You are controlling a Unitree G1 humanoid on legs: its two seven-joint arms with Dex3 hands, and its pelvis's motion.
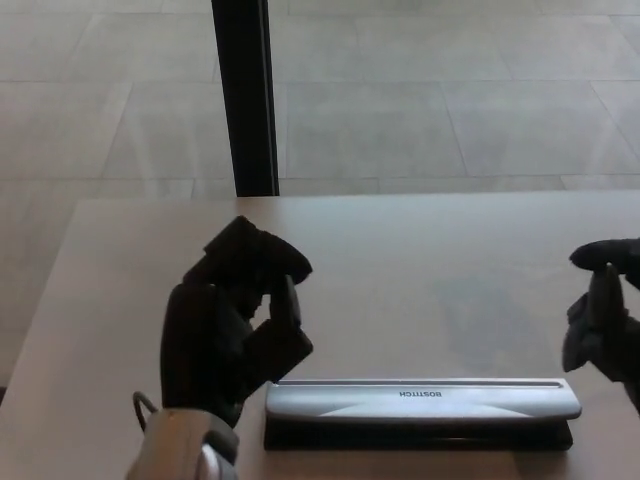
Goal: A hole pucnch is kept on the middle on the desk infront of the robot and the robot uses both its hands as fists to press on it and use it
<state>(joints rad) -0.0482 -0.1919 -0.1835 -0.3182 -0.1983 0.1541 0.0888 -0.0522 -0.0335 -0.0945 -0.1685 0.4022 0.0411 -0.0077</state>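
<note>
The silver hole punch (420, 402) lies flat at the near edge of the desk (400, 260), a bit right of the middle. The left hand (235, 320) is just beside its left end, fingers curled in like a loose fist, holding nothing. The right hand (605, 320) is over the right end, partly cut off; I cannot tell if it is closed. Behind the desk stand a black post (245, 95) and a tiled floor (450, 90).
</note>
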